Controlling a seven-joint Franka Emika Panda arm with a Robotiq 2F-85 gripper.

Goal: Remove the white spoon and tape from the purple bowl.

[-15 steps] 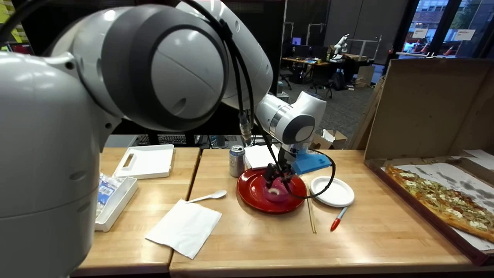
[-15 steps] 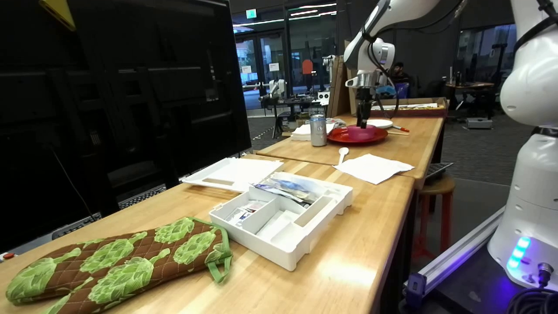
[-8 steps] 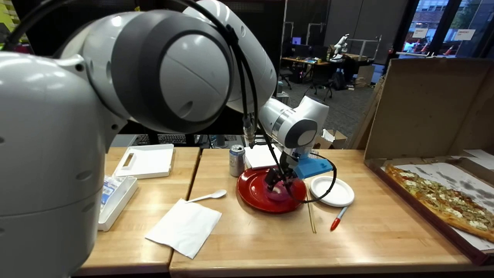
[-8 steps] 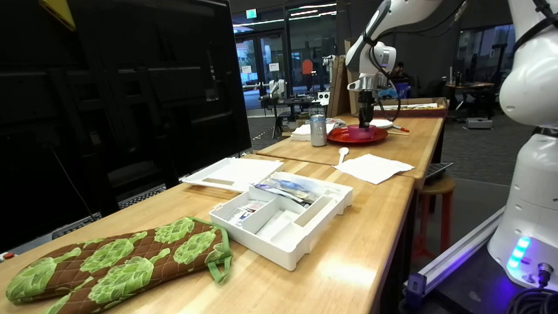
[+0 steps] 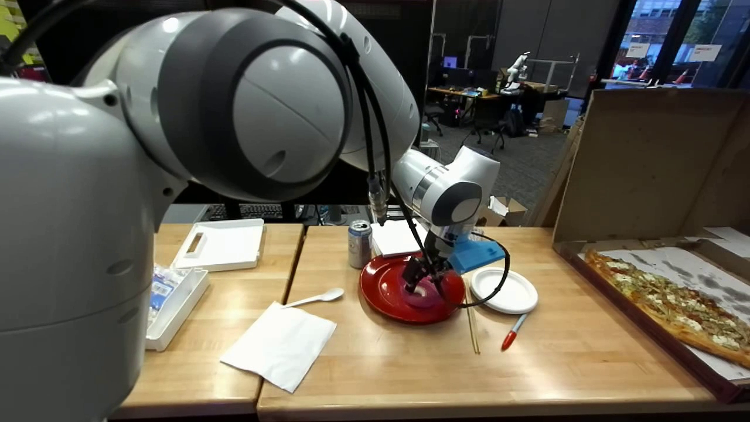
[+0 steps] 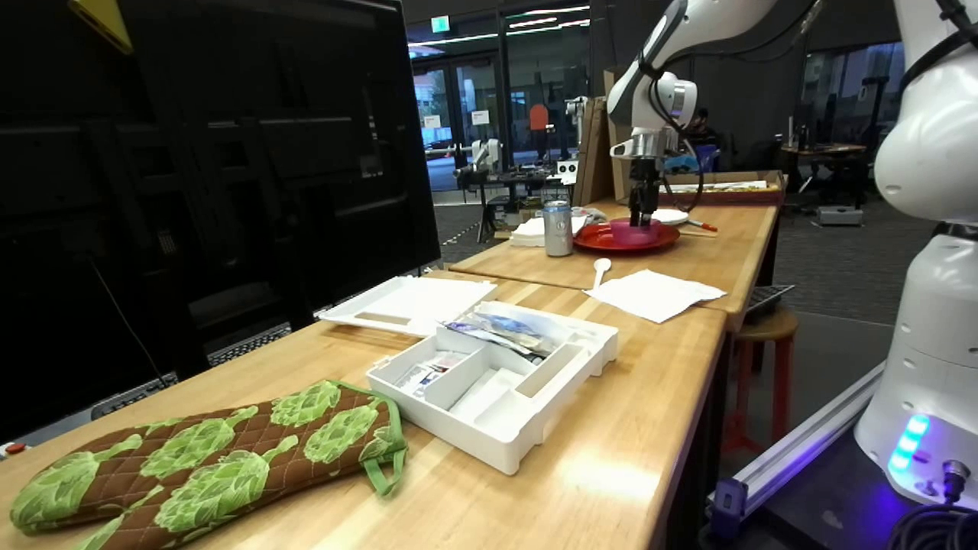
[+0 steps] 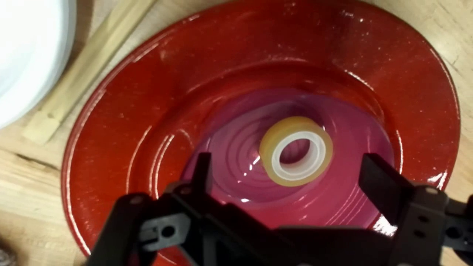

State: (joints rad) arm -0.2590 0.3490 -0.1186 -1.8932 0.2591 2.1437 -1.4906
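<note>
Tape (image 7: pixel 301 169), a squat amber-yellow roll with a white core, lies hole upward inside the glossy, translucent purple bowl (image 7: pixel 229 159), on a red plate (image 7: pixel 101 147). The hand (image 7: pixel 288 170) is spread, a gap either side of the tape. The white spoon (image 5: pixel 319 298) lies on the desk (image 5: pixel 410 363).

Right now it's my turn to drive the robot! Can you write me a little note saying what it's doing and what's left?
Gripper: open, empty, fingertips on either side of the tape in the wrist view. How deep they reach is hard to tell.
Tape: inside the purple bowl, which sits on the red plate.
White spoon: on the table, handle end at the napkin.
Done: spoon is out of the bowl.
Left: grip the tape, lift it out, put it down outside the bowl.
</note>
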